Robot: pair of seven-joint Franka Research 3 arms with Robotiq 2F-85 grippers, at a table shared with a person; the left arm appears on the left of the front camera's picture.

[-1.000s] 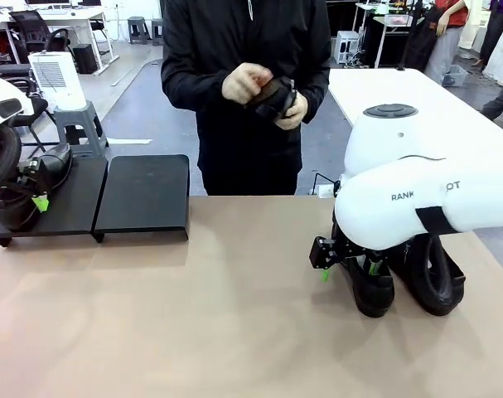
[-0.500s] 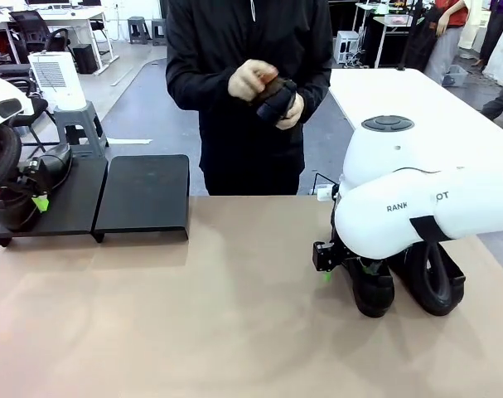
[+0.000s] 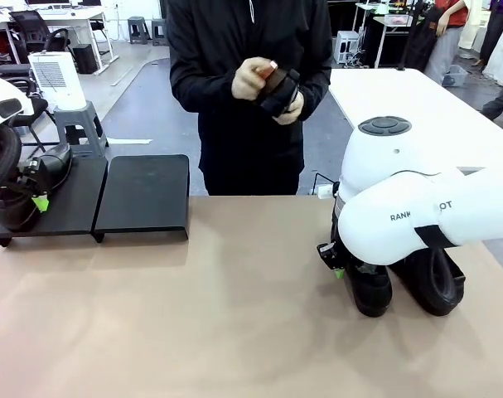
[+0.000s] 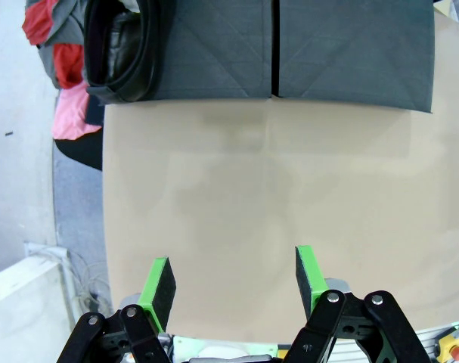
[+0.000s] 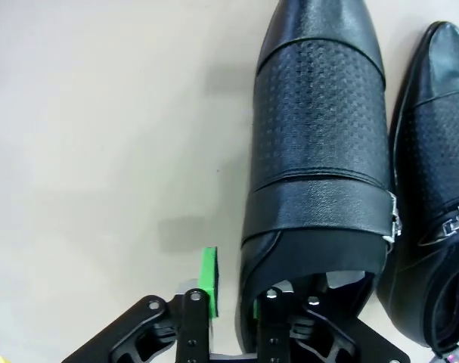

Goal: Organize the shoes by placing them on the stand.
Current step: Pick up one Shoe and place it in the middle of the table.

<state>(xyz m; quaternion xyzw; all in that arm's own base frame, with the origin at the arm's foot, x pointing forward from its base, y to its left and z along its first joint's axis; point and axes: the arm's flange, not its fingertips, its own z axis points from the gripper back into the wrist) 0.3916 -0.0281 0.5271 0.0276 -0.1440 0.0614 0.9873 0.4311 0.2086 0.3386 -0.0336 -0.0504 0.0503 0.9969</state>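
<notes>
Glossy black leather makes this grip risky. My right gripper (image 5: 231, 295) is nearly closed, pinching only the thin heel collar of the buckled dress shoe (image 5: 320, 151). Lifted from there, the long, smooth toe could sag, swing or slip free, and knock the neighbouring shoe (image 5: 433, 174) just beside it. Its vamp is finely woven in texture. My left gripper (image 4: 235, 283) hangs wide open and empty over the tan table (image 4: 252, 189), near the matte stand (image 4: 350, 53), where another shoe (image 4: 119, 49) already sits.
</notes>
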